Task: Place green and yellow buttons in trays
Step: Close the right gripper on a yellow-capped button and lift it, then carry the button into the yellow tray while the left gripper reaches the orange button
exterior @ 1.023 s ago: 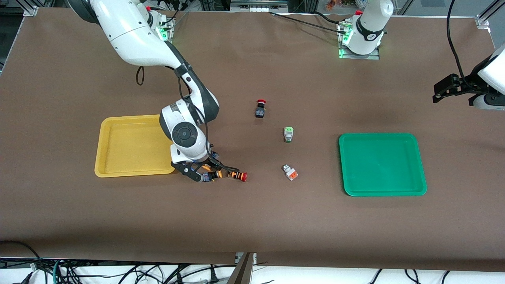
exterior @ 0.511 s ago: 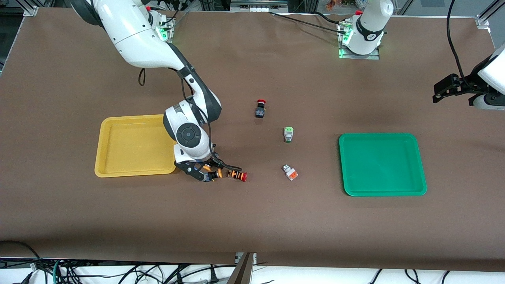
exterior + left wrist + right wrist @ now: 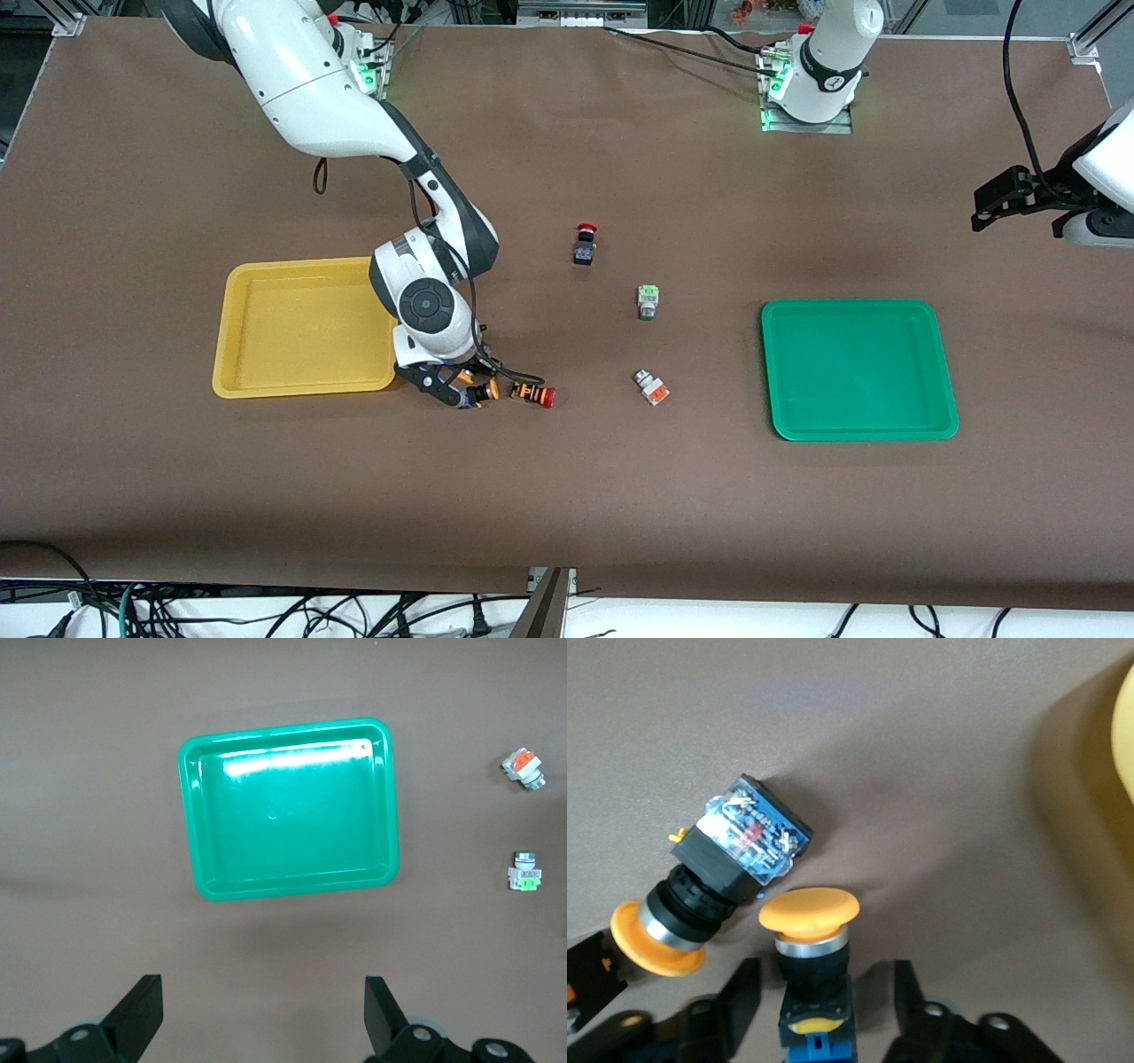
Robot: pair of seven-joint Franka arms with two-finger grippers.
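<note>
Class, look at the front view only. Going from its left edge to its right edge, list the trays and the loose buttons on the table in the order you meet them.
yellow tray → red-capped striped button → red-capped black button → green tray. The two white buttons between overlap sideways, so they are left out, as are the yellow-capped buttons at the right gripper.

1. This is a robotics lab with a test bench, not a home or shop.
2. Two white robot arms stand bolted on metal base plates (image 3: 806, 120) lit by green status lights.
3. A brown mat (image 3: 567, 496) covers the whole table.
4. Aluminium frame profiles (image 3: 66, 22) edge the corners.
5. Loose black cables (image 3: 177, 611) tangle under the table's edge nearest the front camera.
</note>
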